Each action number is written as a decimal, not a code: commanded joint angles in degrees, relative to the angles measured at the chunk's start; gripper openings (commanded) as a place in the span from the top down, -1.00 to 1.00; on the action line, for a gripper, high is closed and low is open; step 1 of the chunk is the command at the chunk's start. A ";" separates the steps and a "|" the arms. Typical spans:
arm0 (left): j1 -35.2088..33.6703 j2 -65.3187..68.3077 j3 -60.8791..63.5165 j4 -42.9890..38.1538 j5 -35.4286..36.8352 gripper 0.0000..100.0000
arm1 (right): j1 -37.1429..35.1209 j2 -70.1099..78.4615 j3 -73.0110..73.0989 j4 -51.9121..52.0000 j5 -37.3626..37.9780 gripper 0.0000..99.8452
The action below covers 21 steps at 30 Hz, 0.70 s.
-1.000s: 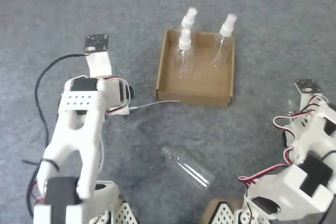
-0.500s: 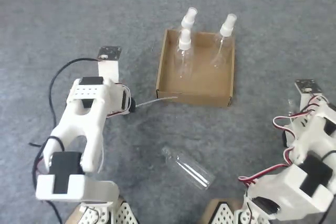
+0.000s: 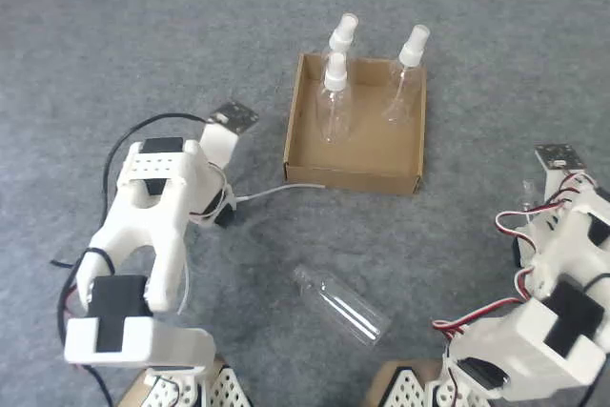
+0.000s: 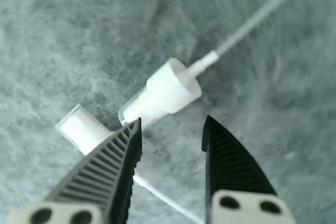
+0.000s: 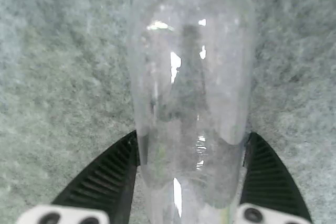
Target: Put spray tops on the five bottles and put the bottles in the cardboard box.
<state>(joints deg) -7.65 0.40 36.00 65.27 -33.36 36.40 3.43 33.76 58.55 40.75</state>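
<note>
A white spray top (image 4: 168, 90) with a long thin tube (image 4: 262, 11) lies on the grey carpet. My left gripper (image 4: 172, 124) is open just above it, with the top's head off its fingertips. In the high view the tube (image 3: 286, 188) runs from under the left arm (image 3: 157, 197) toward the cardboard box (image 3: 355, 179). My right gripper (image 5: 191, 145) is part open around a clear capless bottle (image 5: 191, 77), whose neck (image 3: 527, 193) shows beside the right arm. Another capless bottle (image 3: 341, 305) lies on its side near the front.
Two capped bottles (image 3: 334, 92) (image 3: 405, 78) stand inside the box, and a third (image 3: 341, 33) stands at its far edge. Black and white cables (image 3: 105, 159) loop off the left arm. Open carpet lies between the arms.
The left arm's wrist has turned and moved toward the front, coming down over the spray top. The tube has shifted slightly. The right arm and its bottle have kept still.
</note>
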 commanded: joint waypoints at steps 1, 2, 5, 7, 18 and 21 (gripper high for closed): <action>-0.35 0.09 -1.10 0.97 -9.76 0.66 | -0.13 -0.84 -1.85 0.75 -0.09 0.50; -0.44 0.09 -1.10 0.97 -12.40 0.67 | -0.04 -0.84 -1.85 1.01 -0.09 0.50; -1.93 0.09 -1.36 1.05 -20.40 0.72 | -0.04 -0.92 -1.85 2.33 -0.09 0.50; -3.96 0.09 -2.86 2.20 -25.14 0.74 | -0.13 -0.92 -1.85 2.24 -0.09 0.50; -17.05 0.09 -21.93 13.63 -16.62 0.74 | -0.40 -0.84 -1.85 2.07 -0.09 0.50; -19.34 0.09 -24.04 14.24 -8.44 0.74 | -0.48 -0.75 -1.85 2.07 -0.09 0.50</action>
<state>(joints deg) -25.05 1.19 16.04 78.64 -49.54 36.40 3.43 33.76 60.04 40.75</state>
